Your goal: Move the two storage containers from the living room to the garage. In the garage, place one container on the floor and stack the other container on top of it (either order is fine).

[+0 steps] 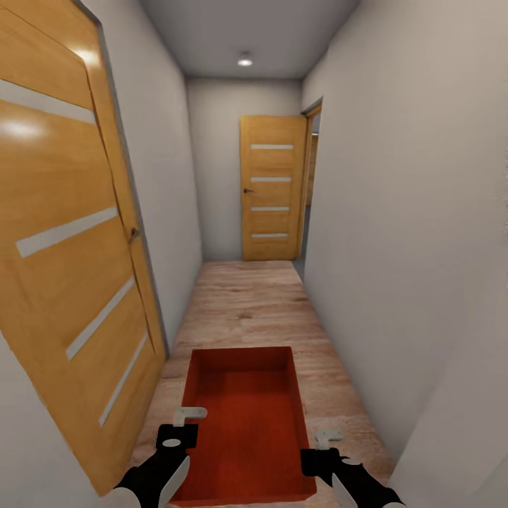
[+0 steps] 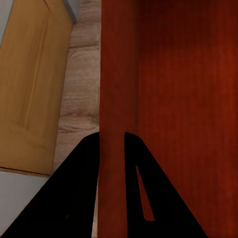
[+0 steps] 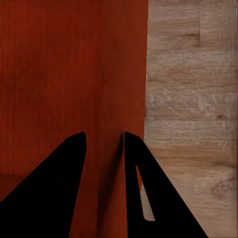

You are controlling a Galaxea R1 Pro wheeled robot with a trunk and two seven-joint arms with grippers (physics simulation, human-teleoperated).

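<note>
Orange-red bin hangs between our two grippers, carried low over the plank floor of a narrow hallway. Left gripper fingers pinch its left wall; right gripper fingers pinch its right wall. We judge it light, stiff, somewhat slick; walls are the natural hold. Shallow, open-top, finely ribbed bottom.

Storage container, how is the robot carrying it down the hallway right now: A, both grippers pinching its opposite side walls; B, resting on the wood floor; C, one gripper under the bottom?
A: the left gripper and the right gripper each straddle a side wall of the storage container.
</note>
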